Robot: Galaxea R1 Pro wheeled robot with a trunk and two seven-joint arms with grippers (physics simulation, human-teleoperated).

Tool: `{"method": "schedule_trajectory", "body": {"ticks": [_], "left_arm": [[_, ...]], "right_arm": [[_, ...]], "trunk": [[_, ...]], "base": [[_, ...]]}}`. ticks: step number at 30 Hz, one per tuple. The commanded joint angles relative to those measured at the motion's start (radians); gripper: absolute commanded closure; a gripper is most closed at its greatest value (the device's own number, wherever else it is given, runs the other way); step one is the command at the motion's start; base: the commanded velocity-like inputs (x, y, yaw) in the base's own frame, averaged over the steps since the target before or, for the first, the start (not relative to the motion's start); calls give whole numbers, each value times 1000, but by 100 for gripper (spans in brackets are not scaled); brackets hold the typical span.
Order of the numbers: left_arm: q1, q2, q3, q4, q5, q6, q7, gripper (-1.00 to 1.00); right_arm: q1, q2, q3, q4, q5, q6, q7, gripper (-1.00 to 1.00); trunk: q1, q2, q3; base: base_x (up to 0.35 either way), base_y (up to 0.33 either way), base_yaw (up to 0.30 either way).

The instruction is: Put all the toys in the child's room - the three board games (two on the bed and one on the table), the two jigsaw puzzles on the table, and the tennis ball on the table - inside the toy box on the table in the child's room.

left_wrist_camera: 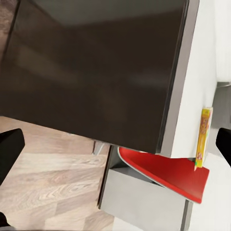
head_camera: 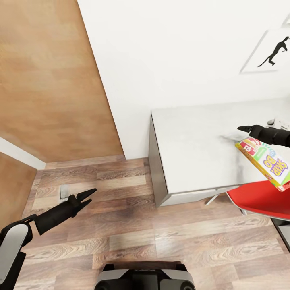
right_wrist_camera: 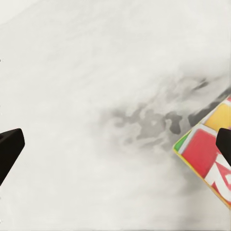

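1 game box, the green Skip-Bo board game [head_camera: 266, 162], lies jutting over the near side of the desk [head_camera: 193, 149] by the right end effector, which is open and empty. A red chair [head_camera: 262, 200] sits just below it. I think the toy box is further along the desk, off to the right, so the box should first be grasped, then go sideways, kept high above the chair, level, and gripped tight. The left end effector [head_camera: 86, 196] hangs open and empty over the wood floor [head_camera: 133, 237].

a red chair [head_camera: 259, 199] sits near a wooden door [head_camera: 48, 80] and 1 silhouette picture [head_camera: 268, 52].
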Motion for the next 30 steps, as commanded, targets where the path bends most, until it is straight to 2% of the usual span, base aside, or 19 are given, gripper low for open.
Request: {"method": "schedule_trajectory", "body": {"ticks": [1,2,4,11,21,30], "left_arm": [[3,-9,1,0,-22,3,-9,-100],[3,-9,1,0,-22,3,-9,-100],[8,-23,2,0,-44,1,-11,-100],[15,-40,2,0,-67,-2,-12,-100],[24,-48,2,1,-80,-7,-13,-100],[29,-50,2,2,-83,-13,-13,-100]], "right_arm": [[1,0,-2,3,8,3,9,-100],[1,0,-2,3,8,3,9,-100],[4,-6,-4,11,8,-1,8,-100],[7,-23,-7,49,7,-27,10,-100],[5,-34,-9,91,7,-78,14,-100],[4,-37,-10,102,7,-91,16,-100]], "trunk": [[0,-1,0],[0,-1,2],[0,-1,4],[0,-1,14],[0,-1,28],[0,-1,41]], "base": [[6,0,7],[6,0,7],[4,0,5],[3,0,3],[0,0,1],[0,0,0]]}}
